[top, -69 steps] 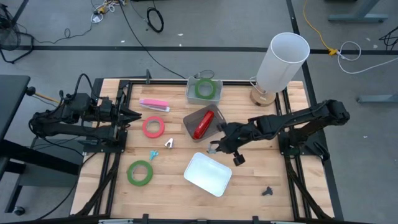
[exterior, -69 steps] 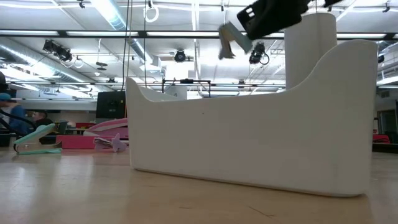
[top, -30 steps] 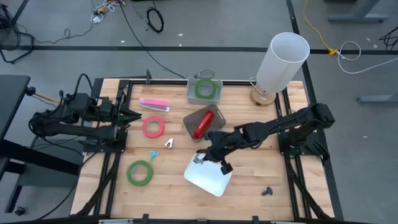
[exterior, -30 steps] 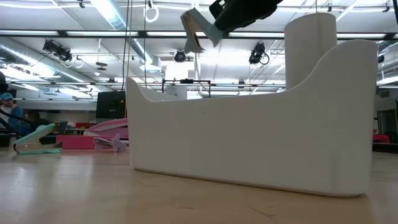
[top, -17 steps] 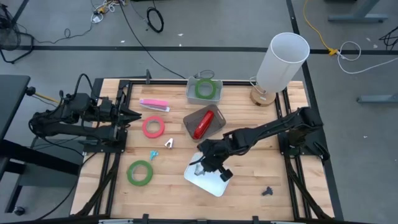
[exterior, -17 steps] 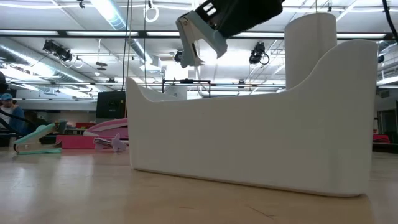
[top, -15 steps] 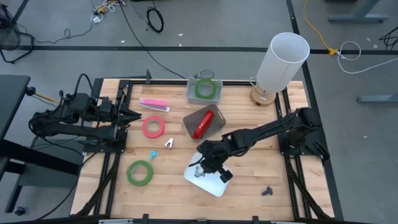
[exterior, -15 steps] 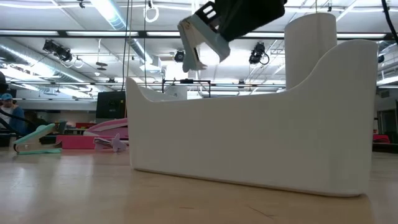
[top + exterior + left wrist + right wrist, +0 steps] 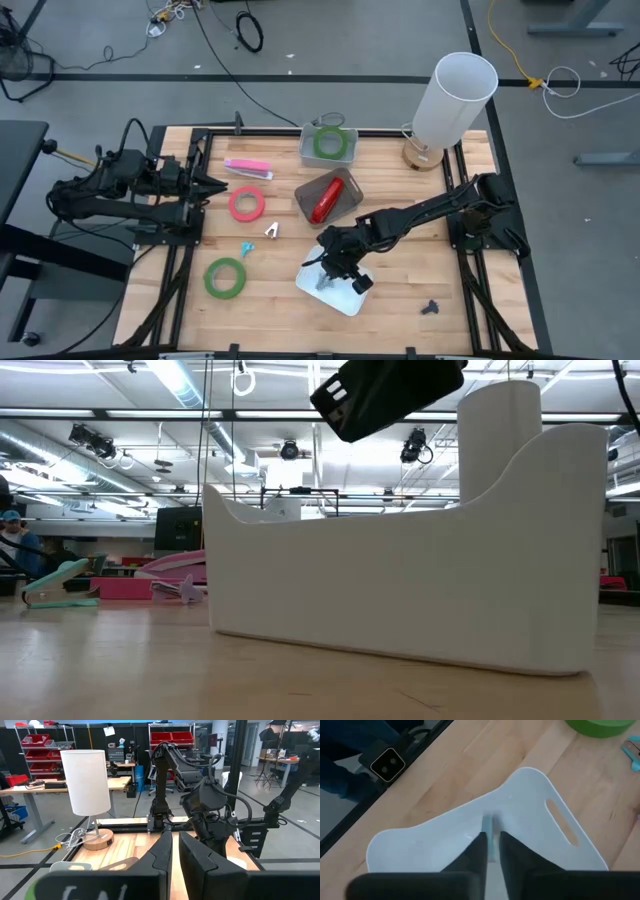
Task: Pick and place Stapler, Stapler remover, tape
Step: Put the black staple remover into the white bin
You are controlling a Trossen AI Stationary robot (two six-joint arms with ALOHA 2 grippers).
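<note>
From above, the right gripper (image 9: pixel 322 277) is hanging over the white bin (image 9: pixel 345 297), a pale staple remover (image 9: pixel 320 280) beneath its tips; behind it, green tape (image 9: pixel 328 143) is sitting in a clear box (image 9: pixel 306 152). Its wrist view is showing the fingers (image 9: pixel 476 851) barely parted, the remover (image 9: pixel 488 836) between them.

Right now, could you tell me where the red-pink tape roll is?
In the high view, the red-pink tape roll lies left of centre, below the pink stapler.

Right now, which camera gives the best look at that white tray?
The right wrist view: the white tray fills it from above. The high view shows it partly under the right arm, the low view only its side wall; the left wrist view barely catches it.
</note>
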